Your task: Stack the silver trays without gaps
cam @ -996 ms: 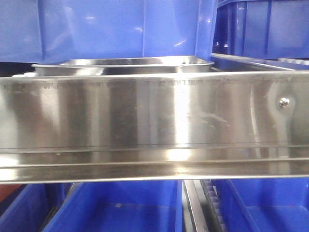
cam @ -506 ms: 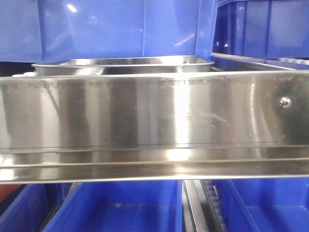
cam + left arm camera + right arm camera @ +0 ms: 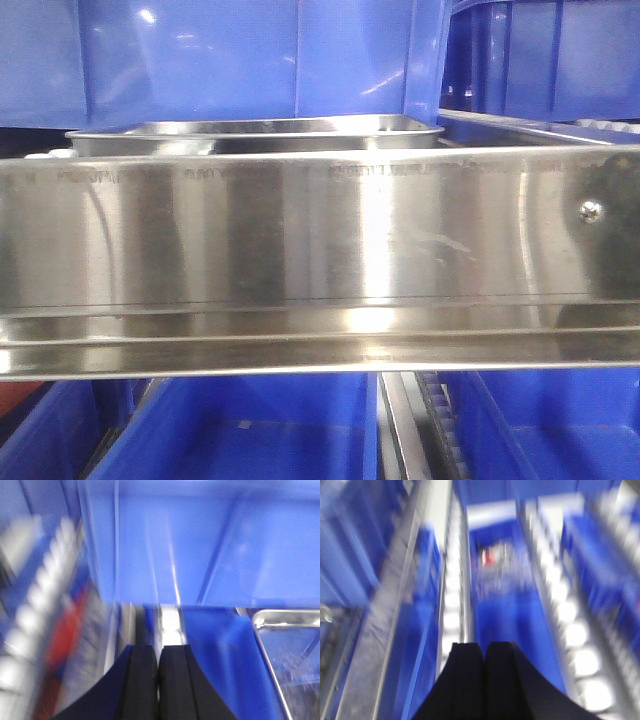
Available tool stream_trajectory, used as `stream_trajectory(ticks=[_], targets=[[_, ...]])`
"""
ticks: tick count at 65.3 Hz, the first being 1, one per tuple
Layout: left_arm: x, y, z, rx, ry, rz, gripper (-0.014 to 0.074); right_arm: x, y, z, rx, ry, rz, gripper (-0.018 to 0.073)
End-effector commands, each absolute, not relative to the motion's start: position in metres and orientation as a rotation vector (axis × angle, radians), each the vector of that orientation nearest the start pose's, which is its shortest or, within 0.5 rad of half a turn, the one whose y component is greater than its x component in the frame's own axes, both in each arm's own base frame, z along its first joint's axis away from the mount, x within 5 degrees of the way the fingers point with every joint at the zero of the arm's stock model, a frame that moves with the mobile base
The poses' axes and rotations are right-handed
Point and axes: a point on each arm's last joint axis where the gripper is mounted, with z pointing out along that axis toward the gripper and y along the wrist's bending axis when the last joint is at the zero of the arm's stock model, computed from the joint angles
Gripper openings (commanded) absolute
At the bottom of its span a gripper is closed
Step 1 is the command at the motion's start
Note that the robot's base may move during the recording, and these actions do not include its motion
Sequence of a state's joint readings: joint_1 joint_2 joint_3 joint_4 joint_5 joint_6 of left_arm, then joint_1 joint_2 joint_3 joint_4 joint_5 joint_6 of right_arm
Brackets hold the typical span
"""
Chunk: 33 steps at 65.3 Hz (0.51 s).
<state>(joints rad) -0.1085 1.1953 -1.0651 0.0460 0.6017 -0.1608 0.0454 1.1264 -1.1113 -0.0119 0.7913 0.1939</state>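
Front view, nearest first: steel rail [image 3: 300,240] runs the full width, with one screw [image 3: 591,210] at the right end. A line of stamped text runs along the rail's top edge, too faint to read. No other labels or brand marks are legible in any view.

Just behind and above the rail: tray [image 3: 255,130], only the rim and the top of its wall visible, sitting level. Can't tell whether it's one tray or several nested. Directly behind it is the wall of the upper bin [image 3: 250,60], with a second bin [image 3: 540,60] to the right. Below the rail is the lower bin [image 3: 250,430], seen from above, with another one [image 3: 560,440] beside it.

Left wrist view, motion-blurred: left gripper [image 3: 158,652] has its pads pressed together and nothing between them. The tray corner [image 3: 280,612] is at lower right, well apart from the fingers, lying against blue bin plastic. The bin wall [image 3: 200,540] fills the background. White rollers [image 3: 35,595] run down the left side, with a red smear beside them that can't be identified.

Right wrist view, heavily blurred: right gripper [image 3: 484,650] is clenched and holds nothing. Ahead of it is a blue lane between roller tracks [image 3: 570,615], with a small red blur at the far end. Part of the tray is visible at the left edge of this view.
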Motion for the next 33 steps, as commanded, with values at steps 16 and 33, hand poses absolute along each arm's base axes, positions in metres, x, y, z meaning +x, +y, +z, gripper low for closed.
stream_trajectory(ticks=[16, 33], targets=[[0.287, -0.089, 0.355, -0.070, 2.392, -0.001, -0.0016, 0.274, 0.071, 0.359, 0.156, 2.535, -0.009, -0.0055], [0.304, -0.121, 0.351, -0.065, 2.507, -0.050, -0.0016, 0.305, 0.122, 0.349, 0.107, 2.650, -0.020, -0.0055]])
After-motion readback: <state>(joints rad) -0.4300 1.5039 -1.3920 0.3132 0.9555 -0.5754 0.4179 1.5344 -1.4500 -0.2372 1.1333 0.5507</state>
